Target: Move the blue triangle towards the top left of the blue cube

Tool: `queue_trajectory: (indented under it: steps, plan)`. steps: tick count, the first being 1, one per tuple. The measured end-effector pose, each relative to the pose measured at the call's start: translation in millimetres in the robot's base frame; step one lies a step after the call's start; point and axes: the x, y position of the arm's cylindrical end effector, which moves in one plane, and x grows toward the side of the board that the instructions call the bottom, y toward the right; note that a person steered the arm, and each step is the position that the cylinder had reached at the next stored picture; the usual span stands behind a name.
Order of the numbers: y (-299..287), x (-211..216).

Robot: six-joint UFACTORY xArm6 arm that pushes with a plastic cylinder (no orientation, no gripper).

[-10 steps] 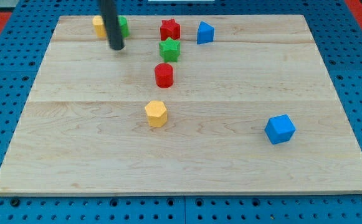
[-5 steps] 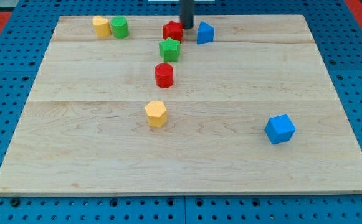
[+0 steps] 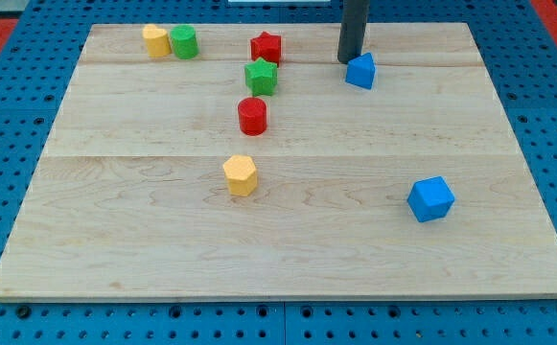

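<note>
The blue triangle [image 3: 360,71] lies near the board's top edge, right of centre. My tip [image 3: 348,59] stands against its upper left side, touching or nearly so. The blue cube [image 3: 430,199] sits low on the view's right, well below and right of the triangle.
A red star [image 3: 266,46], a green star [image 3: 261,76] and a red cylinder [image 3: 252,116] run down the middle top. A yellow hexagonal block [image 3: 241,175] lies centre-left. A yellow block [image 3: 154,40] and a green cylinder [image 3: 184,42] sit at top left. The wooden board [image 3: 115,240] rests on blue pegboard.
My tip moved from the top left across to the right. It pushed the blue triangle to the right and slightly down, away from the red star.
</note>
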Motion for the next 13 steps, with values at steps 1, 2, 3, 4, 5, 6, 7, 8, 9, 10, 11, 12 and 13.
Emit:
queue_trajectory:
  steps: [1,2,3,4,5,6,7,8,9,10,11,12,13]
  plan:
    - [33.6,46.1]
    - [52.1,87.0]
    - [31.5,65.2]
    - [16.4,41.8]
    - [-1.0,93.1]
    - [29.9,108.2]
    - [-1.7,103.5]
    - [-21.8,97.6]
    - [-4.2,142.9]
    - [11.7,173.2]
    - [11.4,191.6]
    - [7.6,174.4]
    - [-41.4,175.7]
